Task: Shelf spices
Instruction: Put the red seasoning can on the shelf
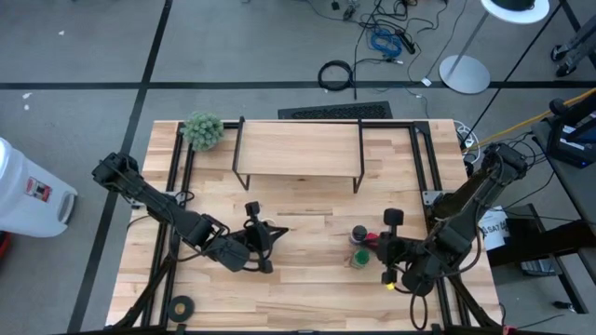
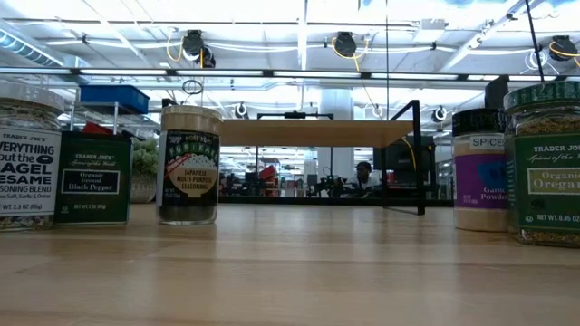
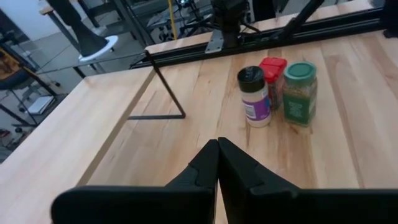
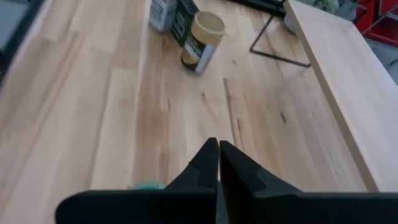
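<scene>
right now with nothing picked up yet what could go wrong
1. The garlic powder jar, red tin and oregano jar stand bunched together; grabbing one may topple its neighbours.
2. The left gripper and right gripper have shut jaws; lowering before opening could knock jars over.
3. The shelf stands on thin legs; a carried jar could clip its edge.

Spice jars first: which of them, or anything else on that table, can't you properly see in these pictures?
- High view: the left tool covers the jars by it; the right arm overlaps the jars there.
- Low view: the sesame jar and the oregano jar are cut by the edges; the red tin is hidden.
- Right wrist view: a green patch behind the shut right tool, unidentifiable.
</scene>
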You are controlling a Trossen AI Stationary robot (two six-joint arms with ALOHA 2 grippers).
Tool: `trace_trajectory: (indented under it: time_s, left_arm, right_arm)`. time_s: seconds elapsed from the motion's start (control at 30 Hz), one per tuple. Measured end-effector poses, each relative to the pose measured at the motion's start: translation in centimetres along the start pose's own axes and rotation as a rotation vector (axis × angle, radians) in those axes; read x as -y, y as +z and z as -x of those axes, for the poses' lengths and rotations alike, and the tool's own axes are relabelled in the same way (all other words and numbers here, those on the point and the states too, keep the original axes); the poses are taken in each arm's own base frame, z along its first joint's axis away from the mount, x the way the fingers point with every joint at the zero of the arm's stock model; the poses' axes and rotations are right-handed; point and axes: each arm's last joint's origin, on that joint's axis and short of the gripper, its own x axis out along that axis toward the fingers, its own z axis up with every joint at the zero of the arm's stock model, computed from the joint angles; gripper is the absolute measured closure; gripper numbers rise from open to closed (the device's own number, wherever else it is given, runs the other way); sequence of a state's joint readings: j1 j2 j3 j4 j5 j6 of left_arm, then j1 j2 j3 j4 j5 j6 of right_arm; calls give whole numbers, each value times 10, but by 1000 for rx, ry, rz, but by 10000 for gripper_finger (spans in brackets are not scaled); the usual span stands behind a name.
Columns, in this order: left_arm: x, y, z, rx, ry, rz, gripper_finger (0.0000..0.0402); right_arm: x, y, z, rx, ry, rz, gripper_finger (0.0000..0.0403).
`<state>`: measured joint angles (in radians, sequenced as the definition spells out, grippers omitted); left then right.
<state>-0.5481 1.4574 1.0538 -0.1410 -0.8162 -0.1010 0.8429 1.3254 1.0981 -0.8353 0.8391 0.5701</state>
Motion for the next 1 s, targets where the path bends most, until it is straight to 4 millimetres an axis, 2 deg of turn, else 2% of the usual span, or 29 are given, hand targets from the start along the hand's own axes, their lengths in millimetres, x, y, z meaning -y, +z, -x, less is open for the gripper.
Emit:
trace_trajectory:
  time_s: [0.17, 0.33, 0.47, 0.7, 1.0]
  left_arm:
    - [-3, 0, -2, -5, 10, -4, 386]
    - [-3, -2, -2, -22, 4, 20, 386]
    - [-2, -5, -2, -44, -8, 15, 386]
    - [1, -5, 1, -38, -20, 56, 386]
    - [3, -5, 3, -37, -32, 54, 386]
  right_arm:
    - [5, -4, 4, -44, 15, 11, 401]
    - [8, -6, 11, -140, 164, -86, 401]
    - [5, -10, 18, -178, 216, -154, 401]
    - [0, -17, 27, -215, 224, -266, 401]
    - [2, -22, 28, -304, 209, -367, 401]
